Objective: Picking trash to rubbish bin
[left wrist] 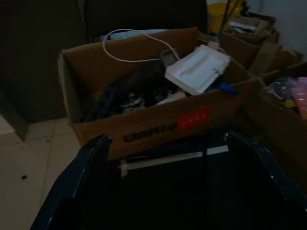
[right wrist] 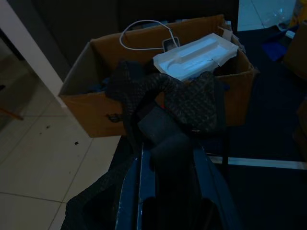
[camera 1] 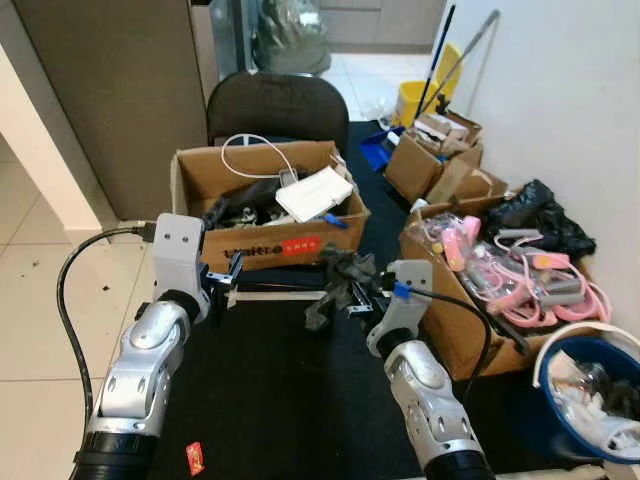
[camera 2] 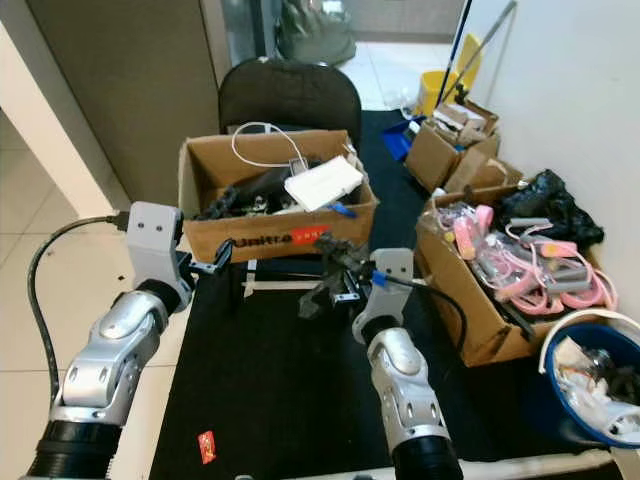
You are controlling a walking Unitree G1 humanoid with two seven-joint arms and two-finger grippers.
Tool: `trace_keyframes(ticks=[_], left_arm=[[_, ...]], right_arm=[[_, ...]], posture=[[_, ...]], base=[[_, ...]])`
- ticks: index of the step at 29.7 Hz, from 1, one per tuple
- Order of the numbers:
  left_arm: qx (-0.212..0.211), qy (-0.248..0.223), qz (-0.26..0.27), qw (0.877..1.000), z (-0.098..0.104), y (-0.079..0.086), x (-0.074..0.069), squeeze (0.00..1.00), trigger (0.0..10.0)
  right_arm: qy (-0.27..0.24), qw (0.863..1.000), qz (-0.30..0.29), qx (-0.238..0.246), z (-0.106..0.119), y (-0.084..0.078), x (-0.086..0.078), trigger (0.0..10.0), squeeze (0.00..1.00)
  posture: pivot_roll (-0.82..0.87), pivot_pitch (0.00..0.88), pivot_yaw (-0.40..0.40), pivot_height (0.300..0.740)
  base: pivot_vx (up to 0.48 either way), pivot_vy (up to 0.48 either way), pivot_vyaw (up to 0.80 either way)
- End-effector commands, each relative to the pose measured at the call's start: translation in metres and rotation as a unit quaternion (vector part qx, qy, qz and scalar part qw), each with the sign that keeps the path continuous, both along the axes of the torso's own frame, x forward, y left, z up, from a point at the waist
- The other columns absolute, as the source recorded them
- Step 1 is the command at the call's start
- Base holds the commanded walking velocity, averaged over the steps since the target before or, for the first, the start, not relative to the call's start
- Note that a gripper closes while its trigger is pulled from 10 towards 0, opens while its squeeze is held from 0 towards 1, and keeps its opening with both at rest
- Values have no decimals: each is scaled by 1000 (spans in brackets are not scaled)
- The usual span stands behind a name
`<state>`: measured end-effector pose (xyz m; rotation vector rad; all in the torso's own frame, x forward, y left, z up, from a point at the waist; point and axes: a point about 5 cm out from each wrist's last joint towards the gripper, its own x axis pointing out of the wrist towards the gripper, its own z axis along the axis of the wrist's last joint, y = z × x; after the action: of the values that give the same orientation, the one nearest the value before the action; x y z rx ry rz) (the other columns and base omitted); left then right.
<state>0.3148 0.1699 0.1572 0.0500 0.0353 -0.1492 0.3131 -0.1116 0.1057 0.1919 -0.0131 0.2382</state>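
Carry step, I judge: trash is already in hand, bin not reached yet. Nearest to me, a small red scrap (camera 1: 195,457) lies on the black mat (camera 1: 270,400), well apart from both arms, likely more trash for later. My right end effector (camera 2: 335,280) pinches a dark crumpled rag (camera 1: 338,283); in the right wrist view the rag (right wrist: 172,105) bunches up over the two fingers, pressed together on it, and hangs above the mat. My left end effector (camera 1: 228,283) is spread, fingers (left wrist: 91,158) wide apart with nothing between, hovering level beside the right one. Both arms are raised, elbows bent, forearms pointing forward, wrists roughly even.

Just past the rag sits a cardboard box (camera 1: 190,180) with a white cable and a white tray on top. To my right, a second box of pink items (camera 1: 440,310), and near it a blue bucket (camera 1: 575,360) with white waste inside. That bucket is my best guess for the bin; I can't tell for sure.

Next move calls for turning right, carrying the rag over the bucket rim, then parting the fingers. Far back: a dark chair (camera 1: 278,105) and a yellow mop bucket (camera 1: 415,100).
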Motion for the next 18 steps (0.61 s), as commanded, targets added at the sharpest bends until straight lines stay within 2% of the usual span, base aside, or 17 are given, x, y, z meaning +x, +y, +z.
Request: trace_keyframes(ticks=[1, 18], left_arm=[[4, 15, -4, 1000, -7, 0, -2, 35, 10000], [5, 16, -8, 1000, -7, -1, -2, 31, 10000]], right_arm=[[5, 1000, -11, -3, -4, -6, -2, 10000, 0], [7, 1000, -11, -3, -5, -6, -3, 10000, 0]], posture=[[14, 128, 10, 740], [15, 135, 10, 740]], base=[[364, 0, 0], [401, 0, 0]])
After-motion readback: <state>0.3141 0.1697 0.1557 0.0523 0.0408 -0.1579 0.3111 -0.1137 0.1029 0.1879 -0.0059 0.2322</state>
